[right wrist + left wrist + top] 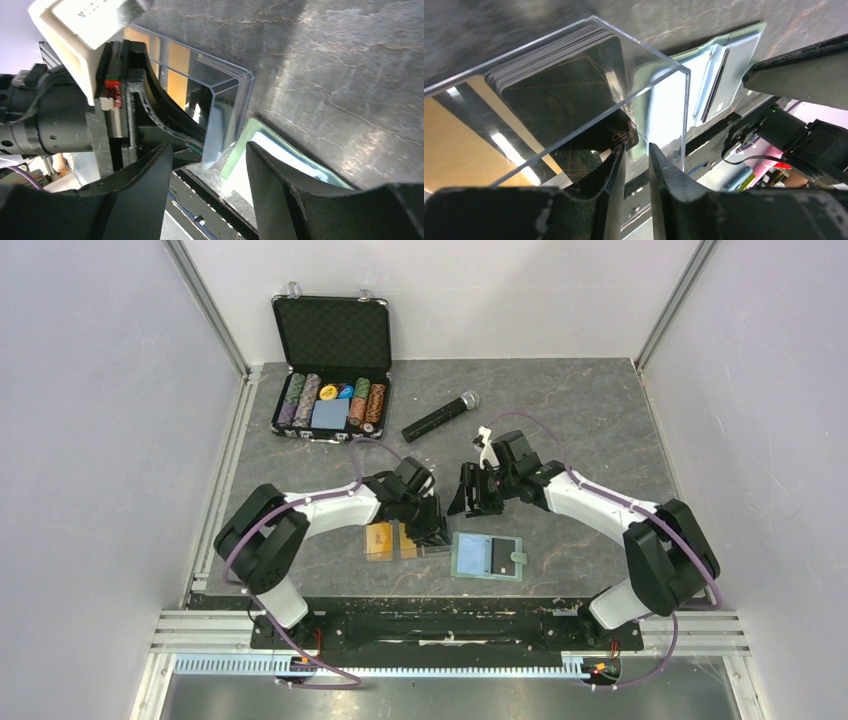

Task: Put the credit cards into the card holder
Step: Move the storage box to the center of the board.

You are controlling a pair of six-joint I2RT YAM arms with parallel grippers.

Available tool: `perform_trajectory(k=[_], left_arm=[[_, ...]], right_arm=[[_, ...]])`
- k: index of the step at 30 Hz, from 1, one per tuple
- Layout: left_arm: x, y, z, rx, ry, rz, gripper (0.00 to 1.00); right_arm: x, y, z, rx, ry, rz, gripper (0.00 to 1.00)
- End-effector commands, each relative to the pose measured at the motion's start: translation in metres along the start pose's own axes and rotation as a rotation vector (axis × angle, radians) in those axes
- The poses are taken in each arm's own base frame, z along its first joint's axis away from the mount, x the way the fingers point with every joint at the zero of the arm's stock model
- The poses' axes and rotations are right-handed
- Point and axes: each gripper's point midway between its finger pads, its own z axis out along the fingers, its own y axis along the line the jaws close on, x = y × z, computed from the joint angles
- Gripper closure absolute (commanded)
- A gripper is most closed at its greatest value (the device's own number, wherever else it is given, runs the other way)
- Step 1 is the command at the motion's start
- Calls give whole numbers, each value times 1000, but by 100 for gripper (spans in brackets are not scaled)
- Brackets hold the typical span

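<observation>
Left gripper (636,150) low at the open end of the clear tray (384,541), close to the middle of the counter's near edge; fingers (610,172) parted by only a narrow slit, with nothing visible inside that slit. Just past the fingertips, corner of a loose black card (616,134) jutting out at the tray's open end; touching the finger or not, cannot tell. Inside the tray, a stack of dark credit cards (556,85), with tan-orange faces beside them. Immediately right of the tray, also by the near edge, card holder (487,556) lying flat and unfolded, sage-green border around a light blue inside, one stowed black card (497,555) tucked into its pocket. Right gripper (209,146) raised above the counter, just beyond tray and card holder on the far-edge side, jaws spread wide and holding nothing. Poker chip case (331,390) open in the far left corner, lid upright; black microphone (440,417) lying well apart from the tray, toward the far edge.
</observation>
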Motion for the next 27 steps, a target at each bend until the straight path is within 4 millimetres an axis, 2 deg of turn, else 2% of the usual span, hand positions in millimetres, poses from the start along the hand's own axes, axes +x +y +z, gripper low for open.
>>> perform_trajectory(k=[1, 5, 8, 11, 16, 20, 23, 27], left_arm=[[-16, -46, 16, 81, -36, 31, 70], [-20, -63, 20, 127, -44, 31, 70], [-25, -67, 10, 134, -79, 48, 68], [-31, -68, -5, 150, -125, 51, 65], [-46, -66, -43, 239, -221, 11, 61], [-59, -44, -75, 286, -295, -64, 57], [-67, -16, -99, 293, -348, -119, 55], [-65, 23, -122, 217, -380, -148, 51]], right_arm=[[-8, -8, -21, 28, -50, -40, 41], [-10, -12, -30, 56, -64, -53, 41], [-11, -10, -33, 58, -66, -64, 41], [-15, -7, -35, 53, -71, -68, 40], [-22, 8, -33, 28, -73, -85, 38], [-20, 24, -21, 9, -47, -107, 37], [-16, 37, -9, -12, -27, -122, 37], [-6, 53, 9, -35, 12, -139, 37]])
